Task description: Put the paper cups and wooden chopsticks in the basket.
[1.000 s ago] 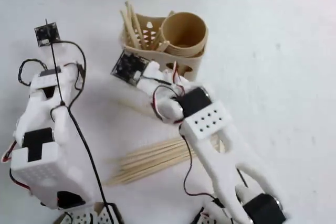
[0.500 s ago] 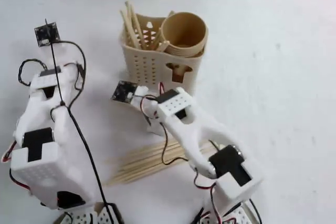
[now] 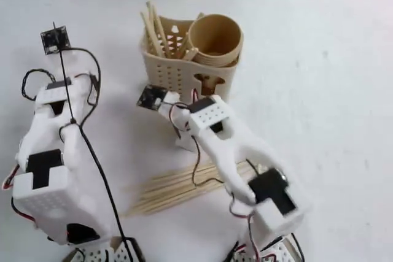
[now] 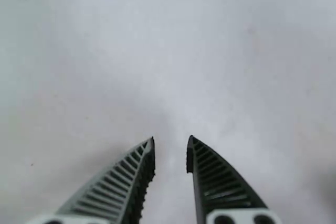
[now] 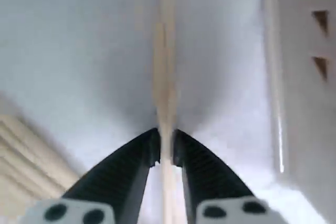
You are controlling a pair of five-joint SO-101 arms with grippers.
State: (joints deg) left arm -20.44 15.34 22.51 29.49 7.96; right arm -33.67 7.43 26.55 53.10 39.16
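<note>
I can read no word, number, label or sign anywhere in my views. If the small black square circuit board on my left arm (image 3: 54, 40) or the matching black board on my right arm (image 3: 151, 97) carries any marking, it is too small for me to make out.
</note>
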